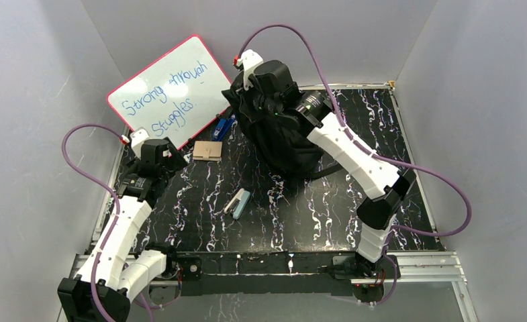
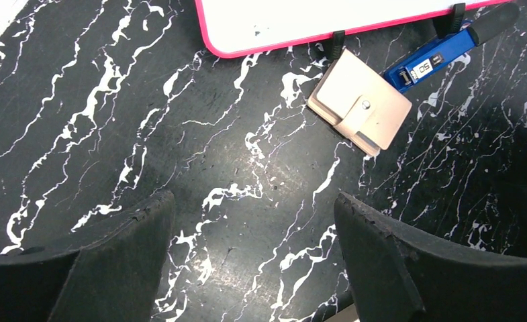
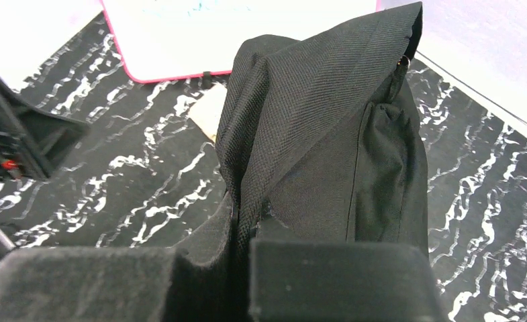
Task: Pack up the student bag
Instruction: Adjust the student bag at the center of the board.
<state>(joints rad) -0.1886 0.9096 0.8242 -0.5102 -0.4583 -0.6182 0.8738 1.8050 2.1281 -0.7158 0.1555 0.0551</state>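
Right fingers [image 1: 268, 84] pinched on black student bag [image 1: 284, 137] by far edge of surface [image 1: 301, 215], left fingers [image 1: 160, 155] wide near left edge

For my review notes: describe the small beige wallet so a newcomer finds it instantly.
Find the pink-framed whiteboard propped at the far left of the black marbled table. At its foot, lying flat, is the beige wallet. Its tan colour and snap-button flap set it apart from the blue tool beside it.
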